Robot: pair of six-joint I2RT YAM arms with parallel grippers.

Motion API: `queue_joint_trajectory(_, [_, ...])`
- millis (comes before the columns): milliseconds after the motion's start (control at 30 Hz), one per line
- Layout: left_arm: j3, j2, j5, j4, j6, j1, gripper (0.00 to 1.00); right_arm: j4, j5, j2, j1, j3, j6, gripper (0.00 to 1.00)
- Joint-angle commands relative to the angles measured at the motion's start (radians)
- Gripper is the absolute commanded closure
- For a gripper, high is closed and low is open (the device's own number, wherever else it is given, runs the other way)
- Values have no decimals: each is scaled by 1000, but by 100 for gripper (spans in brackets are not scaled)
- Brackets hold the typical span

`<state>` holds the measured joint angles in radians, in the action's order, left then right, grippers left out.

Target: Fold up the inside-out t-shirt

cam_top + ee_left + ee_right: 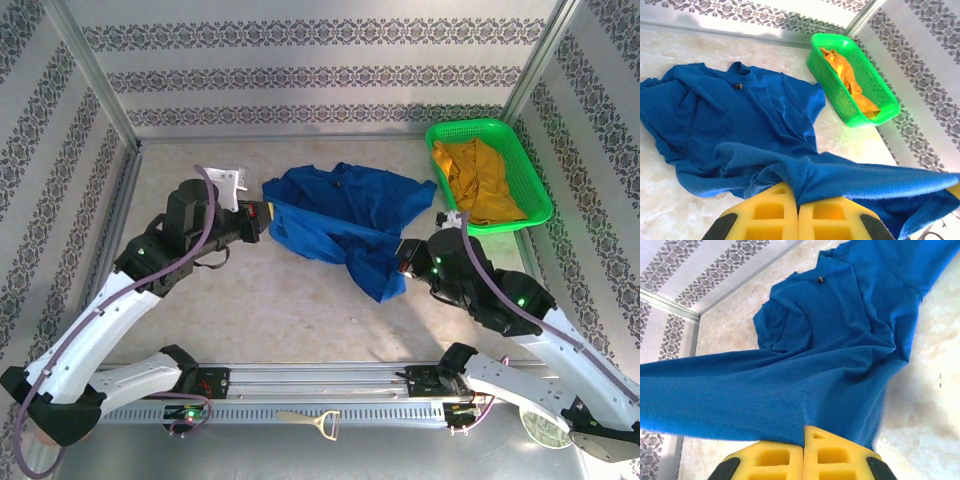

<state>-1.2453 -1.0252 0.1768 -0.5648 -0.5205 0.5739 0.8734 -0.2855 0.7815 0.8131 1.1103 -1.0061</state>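
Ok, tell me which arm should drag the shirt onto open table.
Probably left: left fingers pinch the t-shirt with bare table beside; right fingers grip too, but the green basket crowds them.

The t-shirt (340, 215) is matt blue cloth, soft and creased. The basket (468, 124) is glossy green plastic mesh. The table (280, 300) looks smooth and stone-like, with slight shine.
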Motion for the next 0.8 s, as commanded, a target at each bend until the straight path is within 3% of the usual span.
queue_joint_trajectory(0, [-84,-12,66,-139,68,-16,100,117,-8,5,-11,63,83,100])
queue_joint_trajectory(200, [-89,-60,106,-278,116,-16,100,123,-8,-70,-11,-83,2,100])
queue_joint_trajectory(333, [129,-38,41,-269,115,-15,80,109,-3,-129,-5,-289,-91,100])
queue_joint_trajectory(400, [273,8,19,-215,83,-15,60,84,9,-171,1,-396,-141,100])
queue_joint_trajectory(433, [326,31,2,-201,61,-15,55,75,17,-189,3,-432,-160,100])
queue_joint_trajectory(533, [471,128,-21,-173,-22,-15,45,64,36,-233,15,-517,-199,100])
queue_joint_trajectory(767, [662,295,-10,-72,-191,76,39,73,35,-242,54,-553,-223,100])
